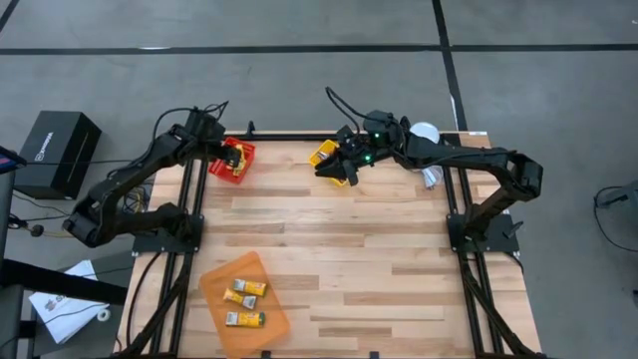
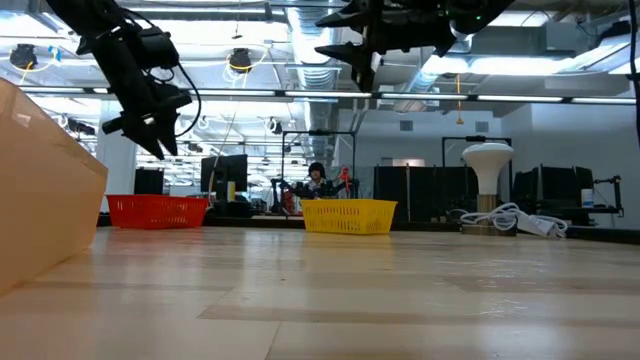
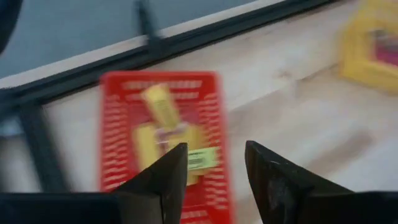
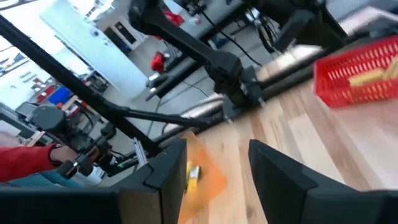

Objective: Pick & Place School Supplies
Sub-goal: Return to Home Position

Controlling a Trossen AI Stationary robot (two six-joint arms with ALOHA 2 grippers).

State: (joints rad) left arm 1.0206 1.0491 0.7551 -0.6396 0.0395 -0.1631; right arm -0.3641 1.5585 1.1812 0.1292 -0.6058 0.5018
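My left gripper (image 1: 223, 154) (image 3: 216, 155) hangs open above the red basket (image 1: 235, 162) (image 3: 115, 137) at the table's far left. Yellow packs and a yellow stick (image 3: 158, 102) lie in that basket. My right gripper (image 1: 335, 170) (image 4: 217, 152) is open and empty, raised beside the yellow basket (image 1: 325, 153) (image 2: 348, 215) at the far middle. An orange tray (image 1: 244, 295) (image 4: 210, 175) sits near the table's near left edge, with yellow-and-white packs (image 1: 245, 289) lying flat in it. The low view shows both grippers well above the table.
A white round lamp-like object (image 1: 427, 134) (image 2: 487, 170) with a cable stands at the far right corner. A black box (image 1: 55, 150) sits off the table to the left. Bare wood (image 1: 379, 269) fills the middle and right. People show in the room beyond.
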